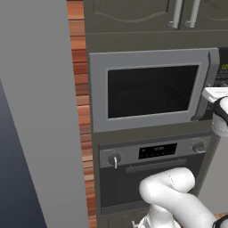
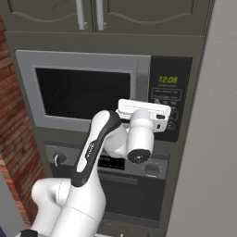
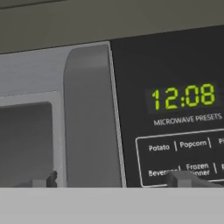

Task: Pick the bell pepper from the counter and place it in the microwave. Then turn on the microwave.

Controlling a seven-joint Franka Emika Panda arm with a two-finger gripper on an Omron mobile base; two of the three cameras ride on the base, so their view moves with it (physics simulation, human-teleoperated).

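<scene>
The white arm rises from the base and bends up toward the wall of appliances, its hand level with the microwave's (image 2: 88, 90) right side. The gripper (image 3: 114, 178) stands wide open with nothing between its jaws: in the hand view one dark fingertip (image 3: 51, 178) shows low before the door frame beside the vertical door handle (image 3: 89, 116), the other before the black keypad panel (image 3: 175, 105), over the lower row of preset buttons. In the right base view the hand's white body covers the lower part of that panel, close in front of it; whether the fingertips touch the surface cannot be told. The microwave door is shut, its dark glass window (image 1: 151, 90) showing no contents clearly, so where the bell pepper lies cannot be told. The green digits (image 3: 183, 97) on the panel read 12:08, above the words "MICROWAVE PRESETS" and buttons marked Potato and Popcorn. Below the microwave sits an oven (image 1: 151, 178) with round knobs and a dark display, and above it are dark cabinet doors (image 2: 111, 16) with silver handles. A brick wall strip (image 1: 81, 89) runs beside the microwave's left.
</scene>
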